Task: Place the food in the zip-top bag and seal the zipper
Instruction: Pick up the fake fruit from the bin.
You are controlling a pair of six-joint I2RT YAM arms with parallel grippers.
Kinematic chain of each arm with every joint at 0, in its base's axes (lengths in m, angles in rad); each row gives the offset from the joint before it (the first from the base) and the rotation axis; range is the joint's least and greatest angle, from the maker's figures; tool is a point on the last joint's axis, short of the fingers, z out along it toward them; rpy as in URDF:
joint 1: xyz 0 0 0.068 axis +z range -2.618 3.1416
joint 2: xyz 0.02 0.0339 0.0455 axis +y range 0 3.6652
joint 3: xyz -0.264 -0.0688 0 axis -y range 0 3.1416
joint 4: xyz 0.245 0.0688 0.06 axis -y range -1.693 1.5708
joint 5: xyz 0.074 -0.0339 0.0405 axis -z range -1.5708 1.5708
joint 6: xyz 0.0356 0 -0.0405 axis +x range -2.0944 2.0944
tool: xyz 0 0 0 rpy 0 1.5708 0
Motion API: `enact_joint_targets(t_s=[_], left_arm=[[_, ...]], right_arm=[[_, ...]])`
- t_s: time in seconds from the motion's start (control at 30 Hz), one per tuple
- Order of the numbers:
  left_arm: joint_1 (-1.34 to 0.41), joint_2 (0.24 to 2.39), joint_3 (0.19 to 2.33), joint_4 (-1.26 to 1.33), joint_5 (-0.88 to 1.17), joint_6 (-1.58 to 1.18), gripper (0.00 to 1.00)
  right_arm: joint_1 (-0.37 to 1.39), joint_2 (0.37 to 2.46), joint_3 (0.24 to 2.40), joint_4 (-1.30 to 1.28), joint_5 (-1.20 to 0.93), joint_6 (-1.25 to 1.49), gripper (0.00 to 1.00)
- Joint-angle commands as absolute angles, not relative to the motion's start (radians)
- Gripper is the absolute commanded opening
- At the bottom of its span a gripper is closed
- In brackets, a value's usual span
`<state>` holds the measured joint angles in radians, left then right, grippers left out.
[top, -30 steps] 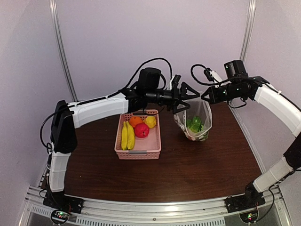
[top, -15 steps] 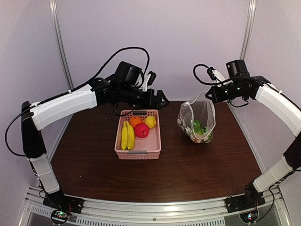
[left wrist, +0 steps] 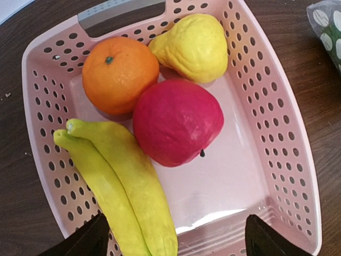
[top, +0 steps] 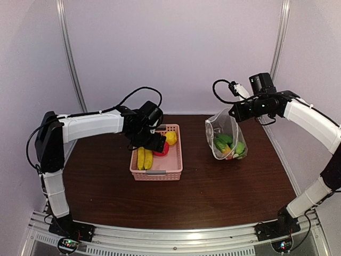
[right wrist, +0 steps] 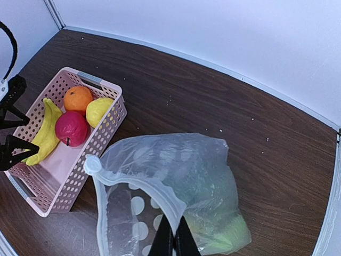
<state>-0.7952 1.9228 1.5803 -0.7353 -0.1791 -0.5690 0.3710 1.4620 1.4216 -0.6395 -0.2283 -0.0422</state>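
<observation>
The dotted zip-top bag (top: 226, 137) hangs from my right gripper (top: 233, 113), which is shut on its mouth edge. In the right wrist view the fingers (right wrist: 173, 241) pinch the zipper strip (right wrist: 139, 176); the bag (right wrist: 181, 170) gapes open with green pieces (right wrist: 230, 232) at its bottom. My left gripper (top: 155, 144) is open, just above the pink basket (top: 173, 172). In the left wrist view its gripper (left wrist: 178, 242) is empty over the yellow banana (left wrist: 120, 184), orange (left wrist: 120, 72), red ball (left wrist: 177, 121) and yellow piece (left wrist: 194, 47).
The pink lattice basket (left wrist: 298, 160) sits left of centre on the dark wooden table (top: 213, 192); it also shows in the right wrist view (right wrist: 80, 181). White walls close the back and sides. The bag hangs about a hand's width right of the basket.
My left arm has pulled back from the bag's mouth, swung left and dropped over the basket. The right gripper keeps the bag, which has shifted slightly right.
</observation>
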Motion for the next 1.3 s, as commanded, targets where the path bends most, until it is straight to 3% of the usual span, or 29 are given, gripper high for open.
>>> enact_joint_targets(t_s=[0.0,0.63,0.8,1.0,1.27], left_arm=[[-0.761,1.989,1.624,-0.639,-0.154,-0.523,0.92],[-0.708,2.204,1.748,-0.509,-0.064,-0.568,0.84],[-0.706,2.216,1.753,-0.516,-0.066,-0.569,0.70],[-0.706,2.145,1.740,-0.550,-0.018,-0.580,0.56],[-0.750,1.899,1.684,-0.532,0.034,-0.600,0.54]], right_arm=[[0.372,1.461,1.422,-0.611,-0.254,-0.040,0.00],[0.373,1.451,1.371,-0.605,-0.297,-0.025,0.00],[0.374,1.451,1.376,-0.606,-0.296,-0.023,0.00],[0.374,1.446,1.374,-0.609,-0.292,-0.027,0.00],[0.376,1.452,1.375,-0.605,-0.296,-0.024,0.00]])
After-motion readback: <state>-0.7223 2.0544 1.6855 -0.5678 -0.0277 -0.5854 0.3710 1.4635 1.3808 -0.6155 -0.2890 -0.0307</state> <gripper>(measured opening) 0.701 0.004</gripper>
